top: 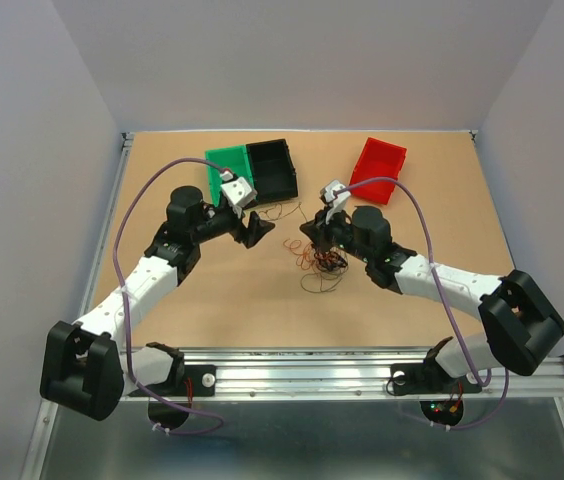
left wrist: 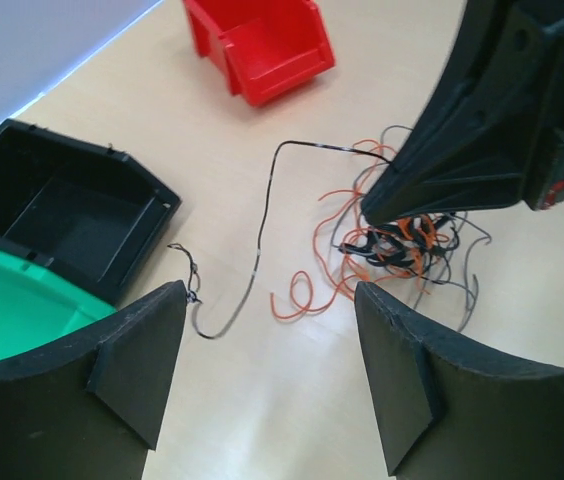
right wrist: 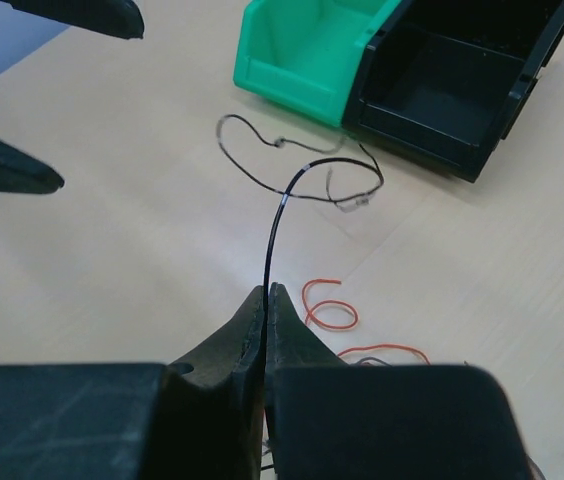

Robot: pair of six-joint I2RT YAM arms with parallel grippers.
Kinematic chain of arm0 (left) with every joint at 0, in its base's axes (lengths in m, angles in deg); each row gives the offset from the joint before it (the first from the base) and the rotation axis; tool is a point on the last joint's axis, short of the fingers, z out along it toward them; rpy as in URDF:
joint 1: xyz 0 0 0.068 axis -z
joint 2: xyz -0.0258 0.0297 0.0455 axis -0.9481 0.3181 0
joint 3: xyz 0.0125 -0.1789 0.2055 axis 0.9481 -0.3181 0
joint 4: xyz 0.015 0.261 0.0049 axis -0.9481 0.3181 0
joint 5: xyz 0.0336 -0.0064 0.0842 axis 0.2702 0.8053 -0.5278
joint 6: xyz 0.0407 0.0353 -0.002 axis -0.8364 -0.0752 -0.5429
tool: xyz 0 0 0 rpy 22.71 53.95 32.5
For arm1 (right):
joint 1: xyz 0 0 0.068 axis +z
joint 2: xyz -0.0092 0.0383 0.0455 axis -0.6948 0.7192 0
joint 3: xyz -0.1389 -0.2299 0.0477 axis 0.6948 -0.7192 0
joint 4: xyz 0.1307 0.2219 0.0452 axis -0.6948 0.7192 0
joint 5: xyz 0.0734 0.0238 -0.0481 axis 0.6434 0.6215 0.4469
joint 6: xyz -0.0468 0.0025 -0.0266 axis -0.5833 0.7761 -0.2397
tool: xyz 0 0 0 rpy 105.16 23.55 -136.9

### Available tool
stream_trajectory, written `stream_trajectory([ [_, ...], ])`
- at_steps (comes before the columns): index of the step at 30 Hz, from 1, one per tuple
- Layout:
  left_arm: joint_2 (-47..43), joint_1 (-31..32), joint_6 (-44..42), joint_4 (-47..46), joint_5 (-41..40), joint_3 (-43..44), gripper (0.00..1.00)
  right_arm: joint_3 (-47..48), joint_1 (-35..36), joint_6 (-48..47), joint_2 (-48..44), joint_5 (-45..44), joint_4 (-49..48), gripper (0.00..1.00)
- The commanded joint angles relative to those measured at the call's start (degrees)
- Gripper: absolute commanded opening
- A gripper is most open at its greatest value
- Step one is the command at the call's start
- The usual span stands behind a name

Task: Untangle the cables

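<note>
The cables (top: 317,258) lie in a small tangle of black, orange and grey strands (left wrist: 402,235) on the table between the arms. My right gripper (right wrist: 267,290) is shut on one thin black cable (right wrist: 282,200), which rises from its tips and loops across the table toward the bins. That black cable (left wrist: 262,240) also shows in the left wrist view, running from the right gripper (left wrist: 392,205) down to a curl near my left fingers. My left gripper (left wrist: 270,300) stands open over bare table, holding nothing. An orange loop (right wrist: 327,305) lies just beyond the right fingertips.
A green bin (top: 227,165) and a black bin (top: 272,165) stand side by side at the back left. A red bin (top: 377,170) sits at the back right. All three look empty. The table (top: 442,230) has a raised edge around it.
</note>
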State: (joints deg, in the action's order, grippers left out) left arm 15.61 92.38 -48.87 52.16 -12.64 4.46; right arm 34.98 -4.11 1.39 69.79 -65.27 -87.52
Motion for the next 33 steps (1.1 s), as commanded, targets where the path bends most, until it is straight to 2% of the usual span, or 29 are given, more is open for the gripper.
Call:
stream_trajectory([
  [1, -1.1, 0.3, -2.1, -2.2, 7.1, 0.7, 0.8, 4.9, 0.7, 3.0, -1.9, -1.0, -2.2, 0.01],
  [4, -0.6, 0.6, -2.2, -2.3, 8.7, 0.6, 0.78, 6.1, 0.9, 5.2, -1.8, -3.0, -2.5, 0.01],
  [7, 0.1, 2.1, -3.5, -2.0, 10.5, 0.5, 0.68, 6.6, 1.2, 7.5, -1.8, -5.5, -3.6, 0.01],
  [11, 1.4, 6.3, -4.1, -2.6, 8.1, 0.5, 0.63, 7.1, 2.2, 9.4, -1.8, -8.7, -4.2, 0.01],
  [17, 5.4, 8.1, 0.4, -8.3, 5.7, 1.2, 0.58, 6.6, 3.1, 13.5, -2.3, -14.4, -7.4, 0.0],
  [21, 10.0, 8.3, 1.5, -9.5, 5.6, 3.2, 0.47, 4.4, 3.3, 15.9, -3.5, -12.9, -12.6, 0.01],
  [28, 13.3, 8.3, 2.3, -11.0, 6.5, 4.4, 0.42, 5.2, 3.8, 17.6, -3.1, -10.8, -14.0, 0.0],
  [33, 11.9, 8.3, 3.0, -12.7, 8.5, 3.6, 0.42, 5.9, 4.5, 18.0, -2.3, -10.1, -15.4, 0.01],
])
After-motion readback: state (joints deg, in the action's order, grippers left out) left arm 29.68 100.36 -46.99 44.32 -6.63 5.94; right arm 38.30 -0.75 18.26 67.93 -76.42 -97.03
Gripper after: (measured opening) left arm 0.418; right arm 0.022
